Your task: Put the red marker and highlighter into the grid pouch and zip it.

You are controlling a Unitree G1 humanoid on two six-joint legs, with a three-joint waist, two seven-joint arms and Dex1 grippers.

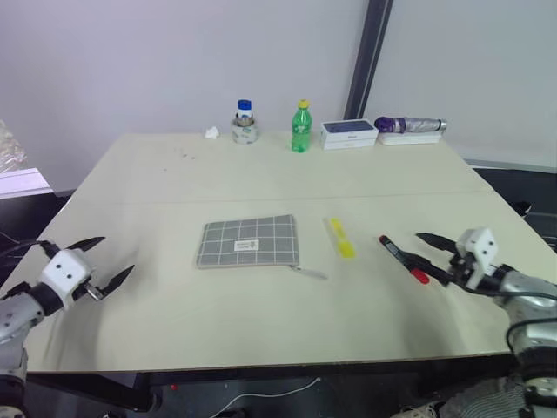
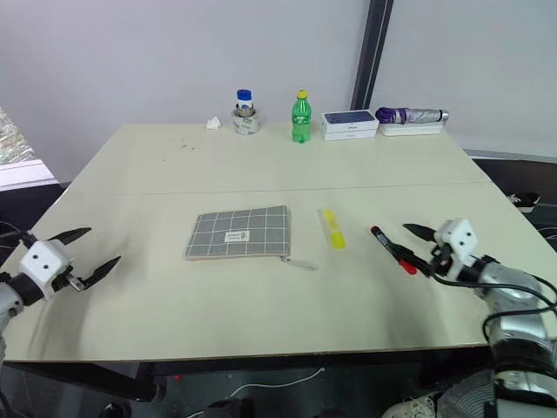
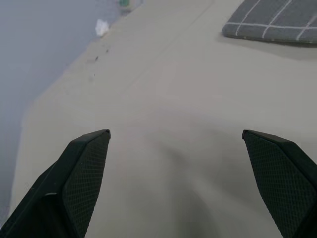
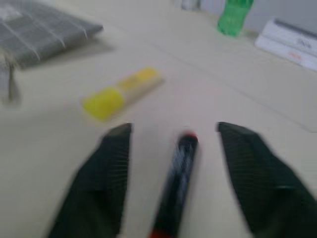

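The grid pouch (image 1: 248, 241) lies flat in the middle of the table, its zipper pull (image 1: 309, 272) trailing off the right corner. Just to its right rests the yellow highlighter (image 1: 340, 237). Further right lies the red marker (image 1: 403, 259), slanted on the tabletop. My right gripper (image 1: 424, 252) is in the air above the marker, partly open, its fingers not around it; in the right wrist view the marker (image 4: 181, 171) appears between the fingers (image 4: 111, 168) with a gap on both sides. My left gripper (image 1: 117, 253) hovers open and holds nothing near the table's left edge, well left of the pouch (image 3: 277, 20).
Along the table's far edge stand a small jar with a blue lid (image 1: 244, 122), a green bottle (image 1: 300, 128), a white box (image 1: 348, 133) and a folded purple umbrella (image 1: 409, 125). A crumpled white scrap (image 1: 211, 132) lies beside the jar. The table's front edge (image 1: 261, 364) is close to both arms.
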